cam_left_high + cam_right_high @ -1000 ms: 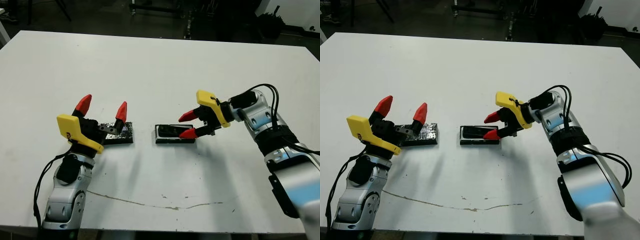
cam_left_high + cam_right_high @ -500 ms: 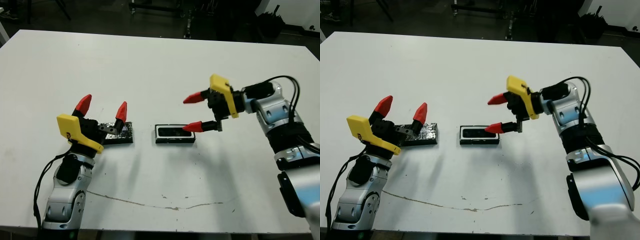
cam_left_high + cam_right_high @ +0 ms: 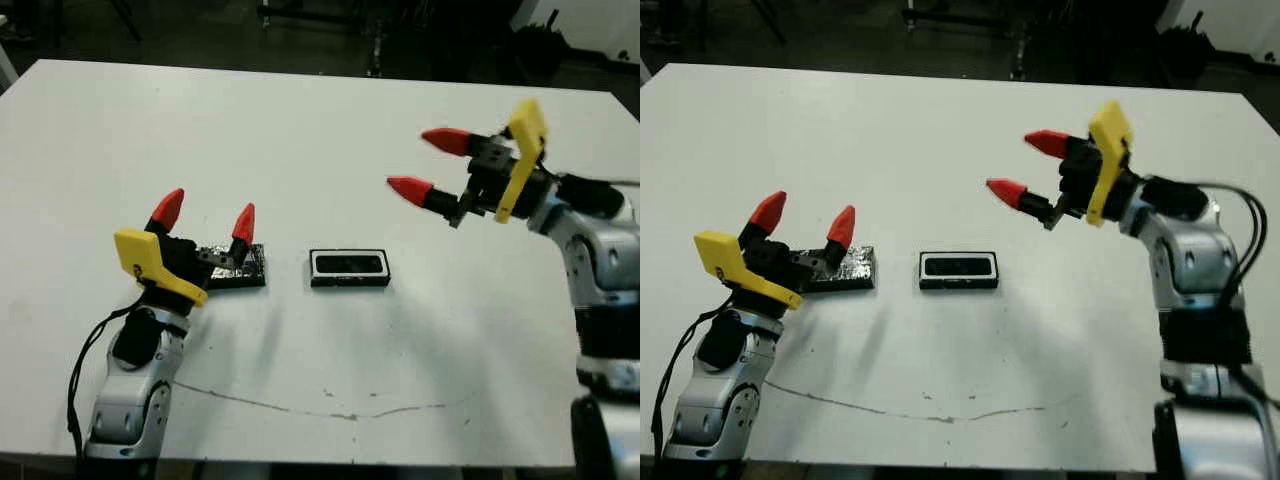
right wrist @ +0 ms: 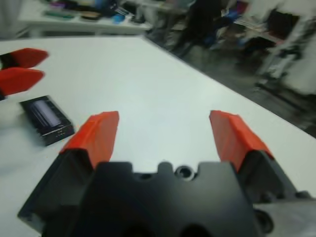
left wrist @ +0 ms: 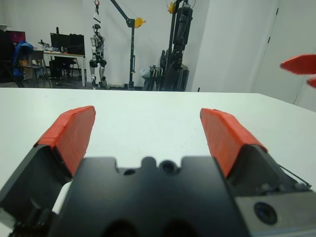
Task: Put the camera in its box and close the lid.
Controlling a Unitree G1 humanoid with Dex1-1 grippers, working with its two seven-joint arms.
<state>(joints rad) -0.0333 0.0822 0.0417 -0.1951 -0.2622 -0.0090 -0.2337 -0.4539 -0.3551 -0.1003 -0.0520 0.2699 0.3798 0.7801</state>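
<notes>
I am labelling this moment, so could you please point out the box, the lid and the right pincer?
box (image 3: 349, 268): left eye view, on its near black wall.
lid (image 3: 854, 267): right eye view, on its foil-like top face.
right pincer (image 3: 428, 165): left eye view, midway between its two red fingertips.

Both arms were silver-grey with black joints and looping black cables; each gripper (image 3: 205, 222) had a black body, yellow bracket and red-tipped fingers (image 3: 410, 188).
</notes>
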